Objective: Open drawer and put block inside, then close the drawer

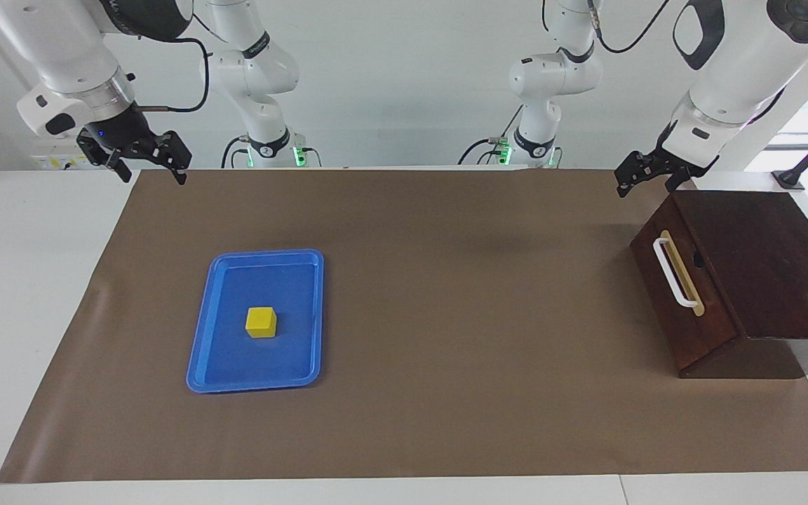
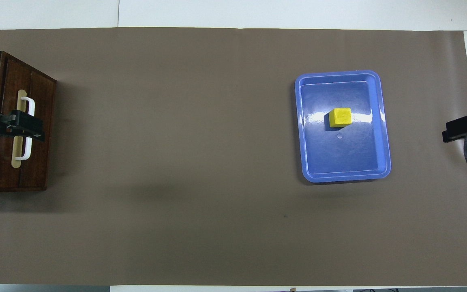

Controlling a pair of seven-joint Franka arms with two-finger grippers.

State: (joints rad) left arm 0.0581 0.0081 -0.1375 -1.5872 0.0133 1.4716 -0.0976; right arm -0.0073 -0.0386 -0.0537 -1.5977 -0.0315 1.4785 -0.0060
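The drawer [image 1: 665, 308] stands shut in its dark wooden box [image 1: 762, 259] at the left arm's end of the table, its white bar handle [image 1: 675, 275] facing the middle of the table. A small yellow block [image 1: 261, 321] lies in a blue tray [image 1: 292, 280] toward the right arm's end. My left gripper [image 1: 647, 184] hangs open in the air above the box's handle side, touching nothing. In the overhead view the left gripper [image 2: 24, 126] covers the handle [image 2: 26, 152]. My right gripper [image 1: 153, 172] waits open and empty over the mat's edge by the right arm's base.
A brown mat [image 1: 446, 315] covers most of the white table. The blue tray [image 2: 347, 158] holds only the block [image 2: 340, 117]. The right gripper [image 2: 458, 130] shows at the overhead view's edge, level with the tray.
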